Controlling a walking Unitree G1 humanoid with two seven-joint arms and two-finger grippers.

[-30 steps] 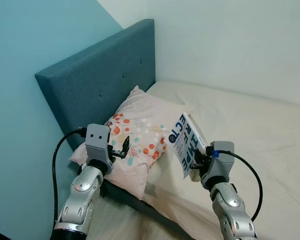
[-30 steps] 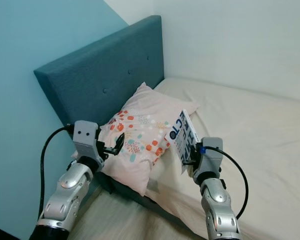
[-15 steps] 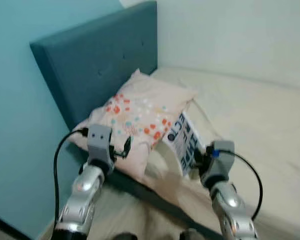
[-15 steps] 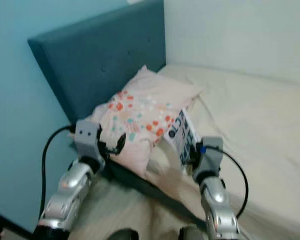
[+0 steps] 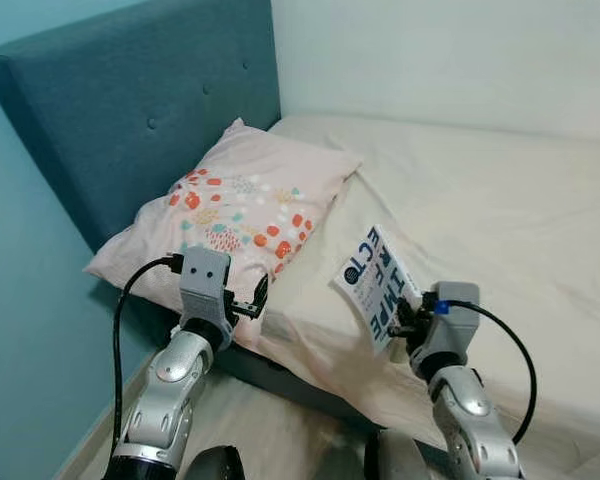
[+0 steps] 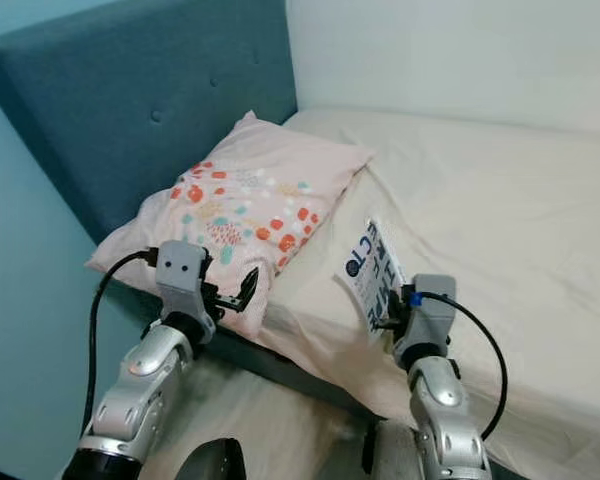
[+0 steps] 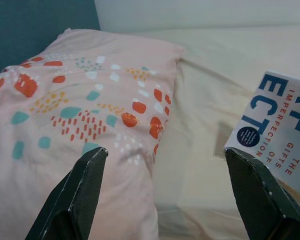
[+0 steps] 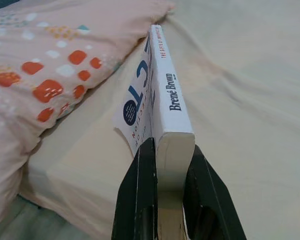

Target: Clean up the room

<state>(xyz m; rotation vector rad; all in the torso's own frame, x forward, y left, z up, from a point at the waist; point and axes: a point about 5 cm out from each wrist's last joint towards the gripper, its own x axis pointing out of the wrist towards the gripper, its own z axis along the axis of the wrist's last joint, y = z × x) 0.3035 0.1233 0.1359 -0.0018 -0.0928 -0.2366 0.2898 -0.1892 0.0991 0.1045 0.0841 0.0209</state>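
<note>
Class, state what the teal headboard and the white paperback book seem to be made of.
The teal headboard: woven fabric upholstery, matte, with button tufts. The white paperback book, clamped in the right gripper: paper, likely with a smooth card cover; page edges show.

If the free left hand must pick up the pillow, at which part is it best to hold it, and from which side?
Probably the near corner of the pillow, which overhangs the mattress edge right before the open left hand. Come straight forward, one finger over and one under that loose corner; the pillow's middle lies flat and broad.
</note>
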